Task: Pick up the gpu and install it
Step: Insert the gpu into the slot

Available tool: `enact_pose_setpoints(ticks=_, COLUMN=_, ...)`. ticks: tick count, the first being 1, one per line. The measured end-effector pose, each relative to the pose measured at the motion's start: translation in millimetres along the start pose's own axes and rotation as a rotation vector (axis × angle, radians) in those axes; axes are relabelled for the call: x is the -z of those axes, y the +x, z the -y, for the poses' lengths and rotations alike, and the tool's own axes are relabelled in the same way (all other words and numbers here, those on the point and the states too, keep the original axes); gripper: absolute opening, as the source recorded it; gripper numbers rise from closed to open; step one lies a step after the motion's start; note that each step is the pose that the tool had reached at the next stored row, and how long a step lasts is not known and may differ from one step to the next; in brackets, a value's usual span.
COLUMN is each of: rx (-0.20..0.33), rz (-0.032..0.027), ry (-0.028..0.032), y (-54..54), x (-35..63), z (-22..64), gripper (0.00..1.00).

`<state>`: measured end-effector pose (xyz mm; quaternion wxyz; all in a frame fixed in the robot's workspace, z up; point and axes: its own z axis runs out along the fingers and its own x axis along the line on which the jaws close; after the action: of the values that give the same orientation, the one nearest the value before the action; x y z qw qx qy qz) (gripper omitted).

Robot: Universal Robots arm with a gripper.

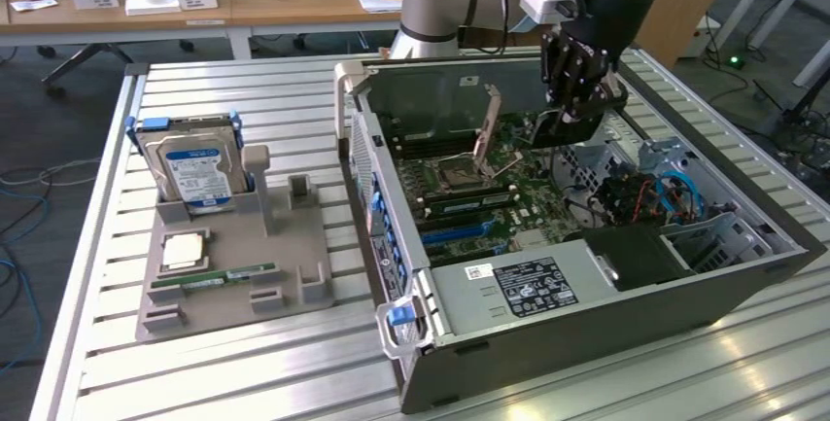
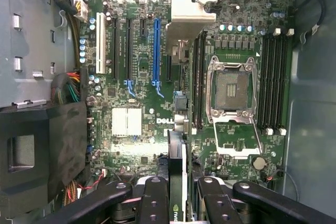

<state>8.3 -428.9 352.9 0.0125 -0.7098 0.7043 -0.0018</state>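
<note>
Exterior view: the gripper (image 1: 578, 100) hangs inside the open case (image 1: 584, 343), toward its 12 o'clock end. Its jaws are clamped on the gpu (image 1: 567, 131), which is held on edge above the motherboard (image 1: 506, 197). A hard drive (image 1: 192, 163) stands on the table (image 1: 259, 382) at the case's 9 o'clock.

Wrist view: the gpu (image 2: 177, 161) sits edge-on between the fingers (image 2: 155, 203), over the motherboard (image 2: 131, 77) and apart from the blue slot (image 2: 156, 51).
</note>
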Motion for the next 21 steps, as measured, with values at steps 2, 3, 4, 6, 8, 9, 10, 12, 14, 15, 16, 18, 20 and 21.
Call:
enact_pose_setpoints(ticks=2, rx=0.0, rz=-0.0001, ry=0.0001, y=0.0, x=0.0, z=-0.6, gripper=0.26)
enact_pose_setpoints(ticks=3, rx=0.0, rz=0.0, ry=0.0, y=0.0, x=-0.1, z=-1.1, gripper=0.26)
enact_pose_setpoints(ticks=4, rx=0.0, rz=0.0, ry=0.0, y=0.0, x=-0.1, z=-1.5, gripper=0.26)
enact_pose_setpoints(ticks=6, rx=0.0, rz=-0.0001, ry=0.0, y=0.0, x=-0.2, z=-2.5, gripper=0.26)
enact_pose_setpoints(ticks=8, rx=0.0, rz=-0.0001, ry=0.0, y=0.0, x=-0.2, z=-3.9, gripper=0.26)
enact_pose_setpoints(ticks=9, rx=0.0, rz=-0.0001, ry=0.0001, y=0.0, x=-0.2, z=-4.7, gripper=0.26)
enact_pose_setpoints(ticks=10, rx=0.0, rz=-0.0001, ry=0.0001, y=0.0, x=-0.2, z=-5.3, gripper=0.26)
enact_pose_setpoints(ticks=12, rx=0.0, rz=0.0, ry=0.0001, y=0.0, x=-0.2, z=-6.4, gripper=0.26)
enact_pose_setpoints(ticks=14, rx=0.0, rz=0.0, ry=0.0001, y=0.0, x=-0.2, z=-7.3, gripper=0.26)
enact_pose_setpoints(ticks=15, rx=0.0, rz=-0.0001, ry=0.0, y=0.0, x=-0.2, z=-7.8, gripper=0.26)
enact_pose_setpoints(ticks=16, rx=0.0, rz=-0.0001, ry=0.0001, y=-0.1, x=-0.2, z=-8.1, gripper=0.26)
enact_pose_setpoints(ticks=18, rx=0.0, rz=0.0, ry=0.0, y=-0.1, x=-0.2, z=-8.5, gripper=0.26)
enact_pose_setpoints(ticks=20, rx=0.0, rz=0.0004, ry=0.0002, y=0.3, x=-0.4, z=-8.6, gripper=0.26)
enact_pose_setpoints(ticks=21, rx=0.0, rz=0.0004, ry=0.0002, y=0.8, x=-0.4, z=-8.7, gripper=0.26)
